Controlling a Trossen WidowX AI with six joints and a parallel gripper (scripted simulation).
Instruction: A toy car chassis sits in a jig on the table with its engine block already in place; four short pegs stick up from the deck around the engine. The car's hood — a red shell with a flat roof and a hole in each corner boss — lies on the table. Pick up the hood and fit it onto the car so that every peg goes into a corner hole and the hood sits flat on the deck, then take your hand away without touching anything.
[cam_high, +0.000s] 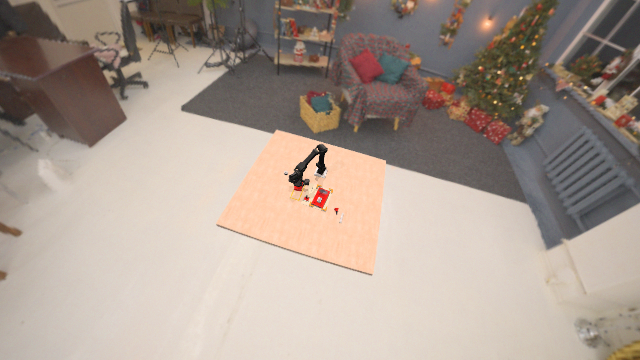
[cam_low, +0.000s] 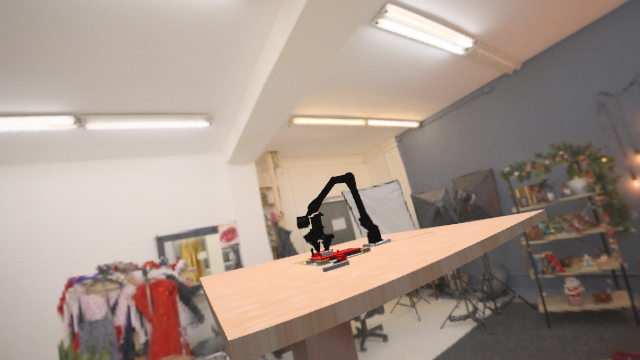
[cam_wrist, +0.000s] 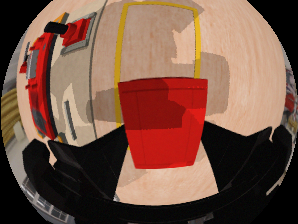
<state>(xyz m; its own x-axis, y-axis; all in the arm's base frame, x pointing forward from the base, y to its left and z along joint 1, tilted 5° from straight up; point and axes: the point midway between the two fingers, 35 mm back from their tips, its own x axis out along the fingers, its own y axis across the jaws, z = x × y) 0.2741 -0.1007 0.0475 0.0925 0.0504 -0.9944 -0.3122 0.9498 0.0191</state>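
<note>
Hood (cam_high: 298, 188) (cam_wrist: 164, 122) sits pinched across its sides in the hand (cam_high: 300, 186) (cam_low: 321, 250) (cam_wrist: 164, 125), beside the chassis (cam_high: 322, 196) (cam_low: 336, 255) (cam_wrist: 41, 85). Grasping looks to be the step in hand; next calls for a straight lift, then a level carry to above the chassis, holes over pegs.

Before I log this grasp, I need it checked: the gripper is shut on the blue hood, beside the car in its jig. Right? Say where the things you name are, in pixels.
Not quite: the hood (cam_high: 298, 188) (cam_wrist: 162, 125) is red, as the wrist view shows. The rest stands.
</note>
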